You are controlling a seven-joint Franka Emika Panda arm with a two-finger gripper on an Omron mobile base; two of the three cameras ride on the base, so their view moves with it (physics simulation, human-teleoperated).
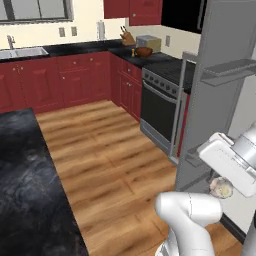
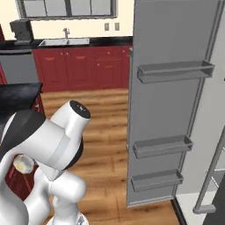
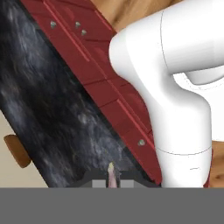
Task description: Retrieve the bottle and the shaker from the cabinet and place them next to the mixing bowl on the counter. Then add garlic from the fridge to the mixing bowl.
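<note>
Left base view: the garlic (image 1: 221,188) sits at the gripper under the white hand, beside the open fridge door (image 1: 220,95); the stove (image 1: 162,107) stands beyond. Right base view: the garlic (image 2: 23,163) shows low left behind the arm, well apart from the door shelves (image 2: 175,71). Hand view: the gripper (image 3: 112,178) is pinched on the garlic tip above the black counter (image 3: 48,118) and red drawers (image 3: 109,96).

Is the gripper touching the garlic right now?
Touching. In the hand view the garlic's pale tip sits pinched at the gripper; the left base view shows it under the hand.
</note>
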